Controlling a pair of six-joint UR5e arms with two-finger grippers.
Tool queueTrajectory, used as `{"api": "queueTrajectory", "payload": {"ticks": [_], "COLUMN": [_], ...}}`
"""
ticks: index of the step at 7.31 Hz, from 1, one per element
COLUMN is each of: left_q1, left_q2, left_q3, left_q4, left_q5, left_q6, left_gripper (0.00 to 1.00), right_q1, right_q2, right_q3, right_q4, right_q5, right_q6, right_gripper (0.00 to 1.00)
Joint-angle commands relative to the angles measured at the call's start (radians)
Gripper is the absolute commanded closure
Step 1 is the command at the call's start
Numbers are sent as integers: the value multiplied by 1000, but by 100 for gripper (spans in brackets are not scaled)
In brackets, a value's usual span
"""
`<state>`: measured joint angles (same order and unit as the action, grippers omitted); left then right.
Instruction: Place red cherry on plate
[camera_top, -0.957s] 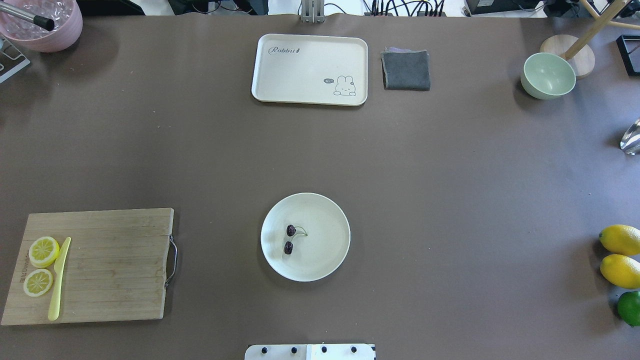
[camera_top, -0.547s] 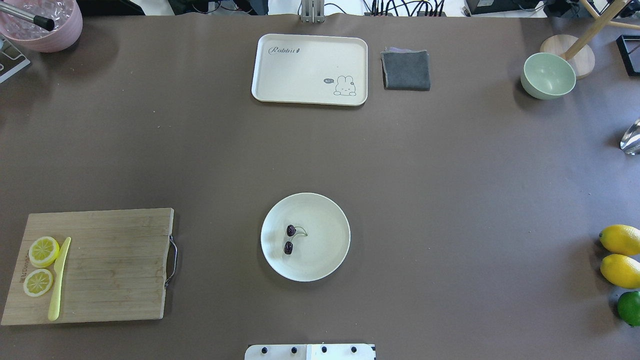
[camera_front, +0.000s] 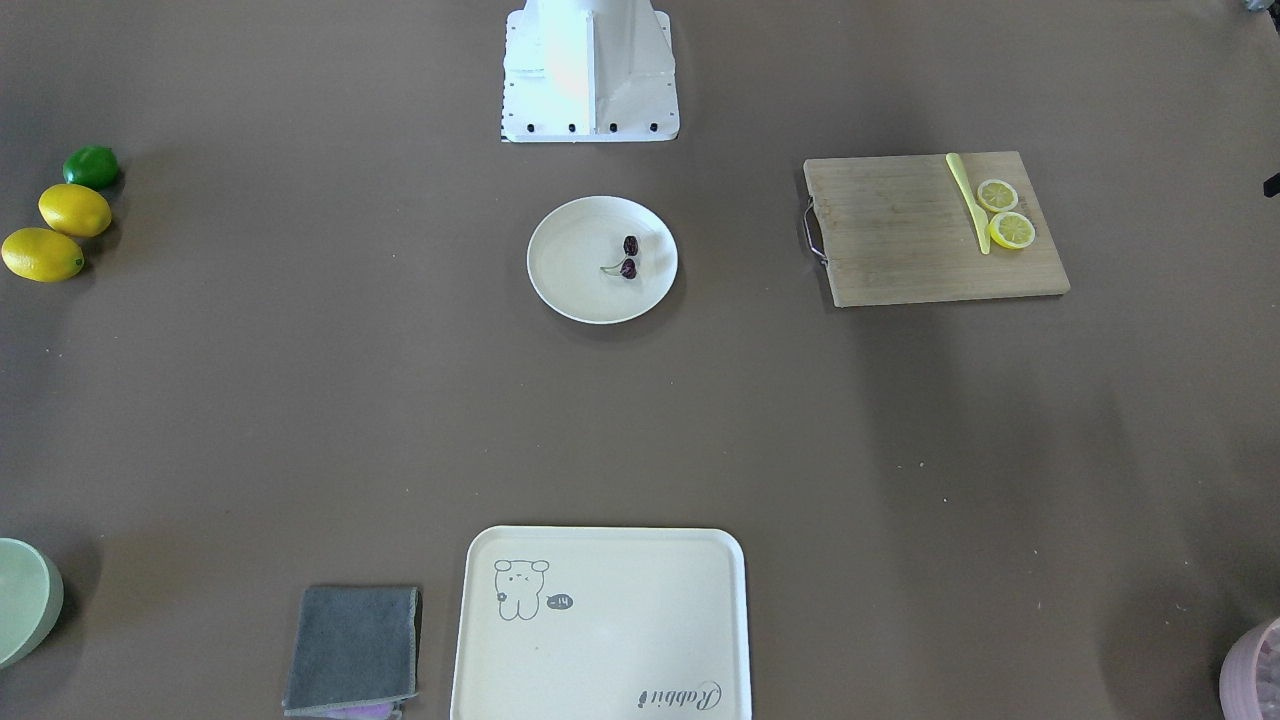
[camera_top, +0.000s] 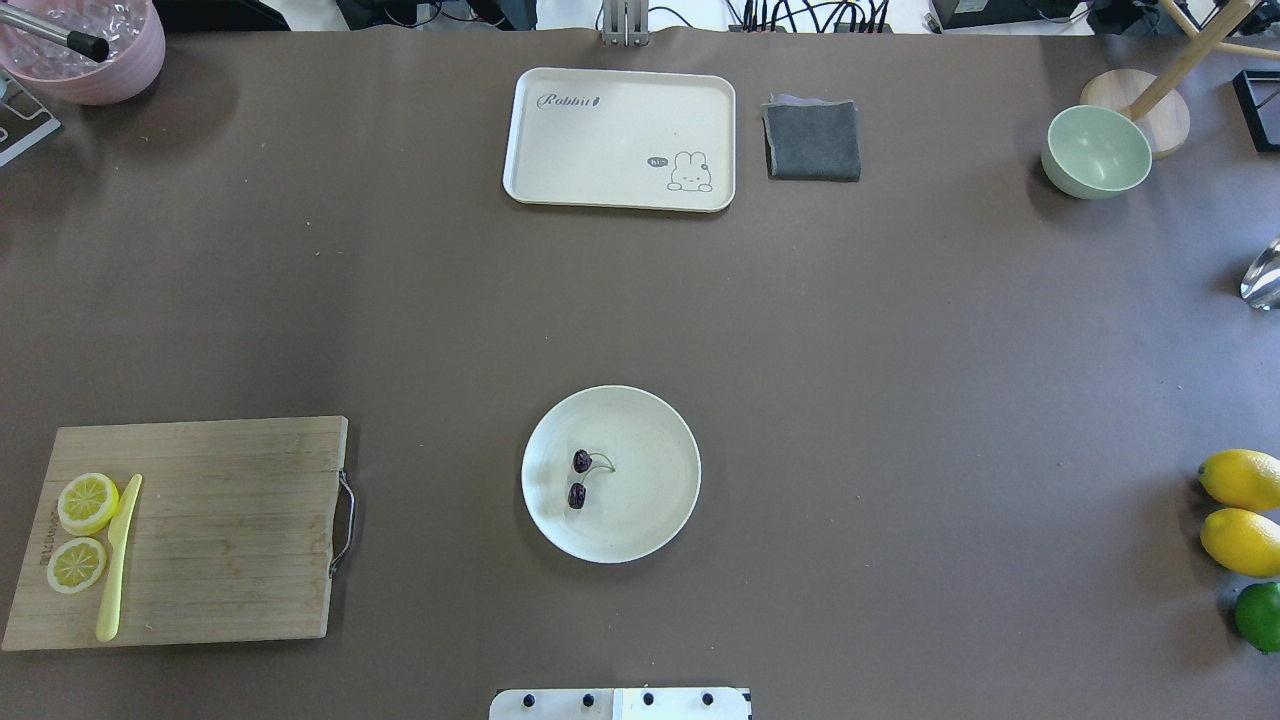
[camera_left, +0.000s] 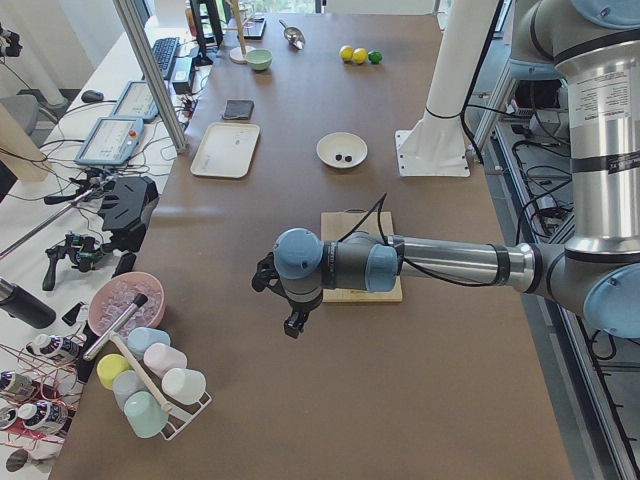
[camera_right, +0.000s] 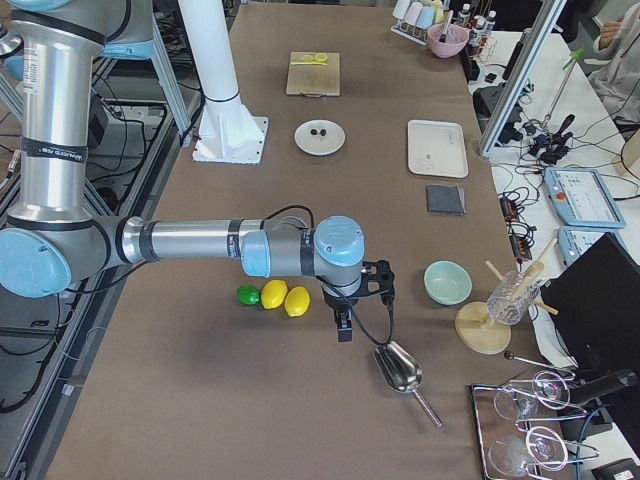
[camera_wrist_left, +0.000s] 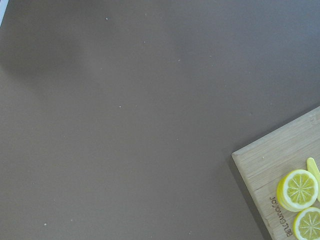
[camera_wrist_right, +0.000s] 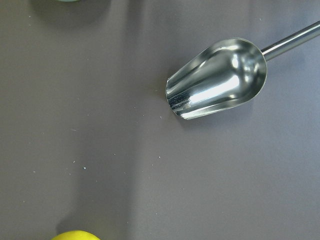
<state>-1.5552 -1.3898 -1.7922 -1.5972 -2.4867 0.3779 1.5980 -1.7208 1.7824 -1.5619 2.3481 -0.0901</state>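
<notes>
red cherry (camera_top: 582, 461) on plate (camera_top: 652, 505), left fingers (camera_left: 291, 322) and right fingers (camera_right: 343, 328) well apart from it, spread unclear

Cutting board (camera_top: 220, 530) with lemon slices (camera_top: 87, 503), knife (camera_top: 118, 560); tray (camera_top: 600, 150); grey cloth (camera_top: 812, 142); green bowl (camera_top: 1097, 150).

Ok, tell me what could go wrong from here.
1. The red cherry lies off centre on the shallow plate; a knock might roll it off.
2. The left gripper hangs near the cutting board; a low return sweep might clip it or the lemon slices.
3. The right gripper hangs between the lemons and the metal scoop; moving low might push either.
</notes>
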Motion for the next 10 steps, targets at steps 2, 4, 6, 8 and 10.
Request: {"api": "queueTrajectory", "payload": {"ticks": [2,4,6,8,10], "left_q1": [-17,-69,-63,-68,-68], "left_q2": [20,3,9,26,49], "left_q3": [1,-15,-29,-27,-29], "left_q4": [-46,-41,-41,-41,-43], "left_q5": [-1,113,192,187,178], "left_q6": [-5,-115,-189,-189,-189], "left_gripper": [2,2,2,2,2], "right_q1": [0,0,0,0,-1], "right_q2": [-11,-22,-28,-26,-26], "right_q3": [2,8,9,6,8], "right_q4": [2,5,9,10,11], "right_q5": [5,8,25,33,33], "right_q6": [0,1,1,1,1], "right_gripper": [0,0,0,0,0]}}
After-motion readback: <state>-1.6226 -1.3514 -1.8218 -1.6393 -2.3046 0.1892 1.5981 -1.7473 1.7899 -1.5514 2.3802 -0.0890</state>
